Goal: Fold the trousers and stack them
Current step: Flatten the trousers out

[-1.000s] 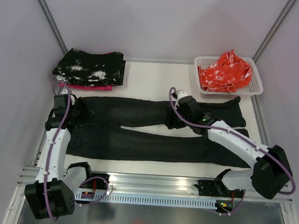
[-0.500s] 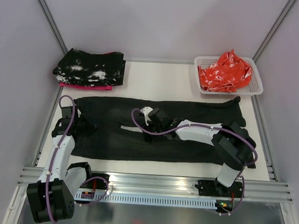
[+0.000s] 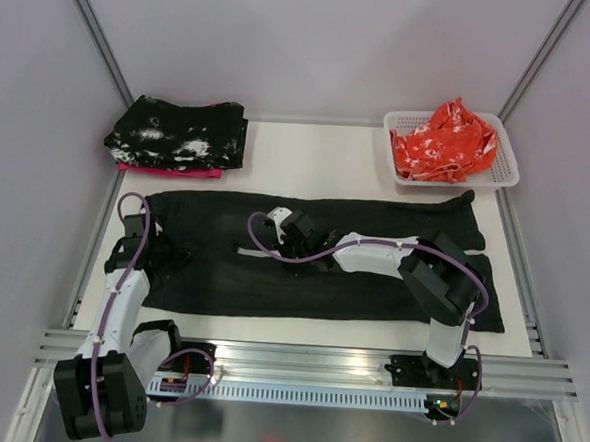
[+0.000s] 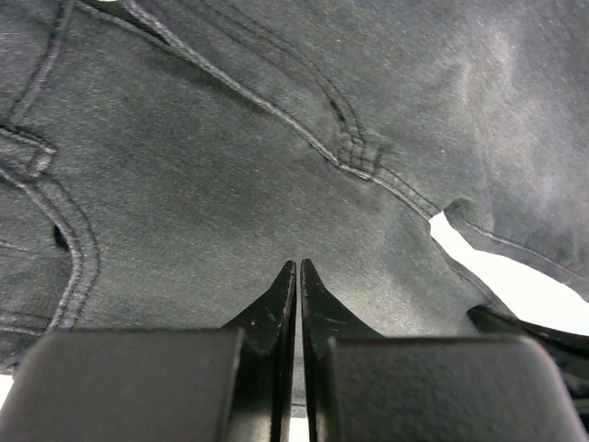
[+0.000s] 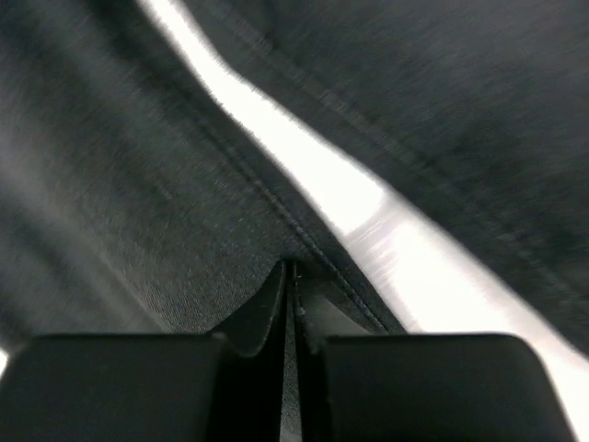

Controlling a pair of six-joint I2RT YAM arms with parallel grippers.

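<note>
On the table (image 3: 309, 157), the trousers (image 3: 311, 294) were spread flat, long axis left to right, waist leftward, leg ends rightward. The left gripper (image 4: 296, 267) was held shut just above the seat; the right gripper (image 5: 290, 267) was pinched on an inner leg seam.

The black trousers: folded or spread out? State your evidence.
Spread out. The trousers lie flat, both legs stretched side by side along the table, a bare strip between them.
</note>
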